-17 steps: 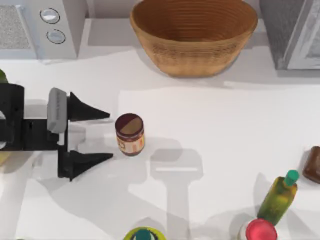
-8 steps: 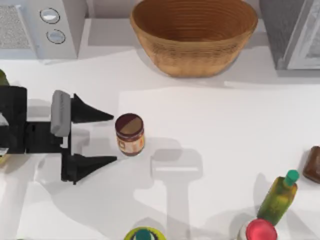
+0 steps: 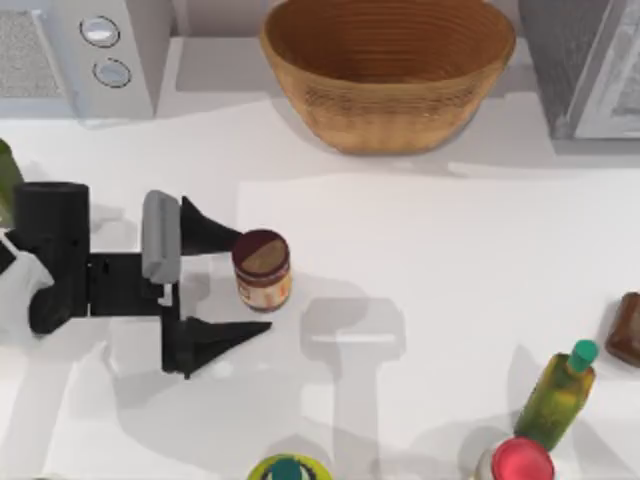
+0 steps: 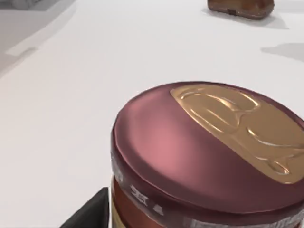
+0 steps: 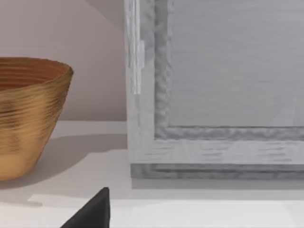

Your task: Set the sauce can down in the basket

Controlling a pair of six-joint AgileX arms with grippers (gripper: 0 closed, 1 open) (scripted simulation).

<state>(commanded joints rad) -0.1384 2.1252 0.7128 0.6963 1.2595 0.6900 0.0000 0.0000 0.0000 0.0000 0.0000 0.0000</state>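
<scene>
The sauce can [image 3: 262, 270] stands upright on the white table, maroon-rimmed with a half-tan top and an orange label. My left gripper [image 3: 253, 284] is open and reaches in from the left. One finger [image 3: 212, 232] lies at the can's far-left edge and the other sits just in front of it, so the can stands at the mouth of the jaws. The left wrist view shows the can's lid [image 4: 209, 156] very close, with one black fingertip [image 4: 90, 213] beside it. The wicker basket [image 3: 390, 115] sits at the back centre, also seen as basket [image 5: 28, 114]. A black part of my right gripper [image 5: 92, 211] shows in the right wrist view.
A grey appliance with two knobs [image 3: 80, 50] stands at the back left and another grey appliance [image 3: 590, 60] at the back right. A green bottle [image 3: 558, 395], a red-lidded jar [image 3: 520, 462] and a dark brown object [image 3: 626, 328] sit at the right front. A yellow-green item [image 3: 288, 468] is at the front edge.
My left gripper has moved right toward the sauce can, still open, until its fingers reach the can's sides. The can and basket have stayed put.
</scene>
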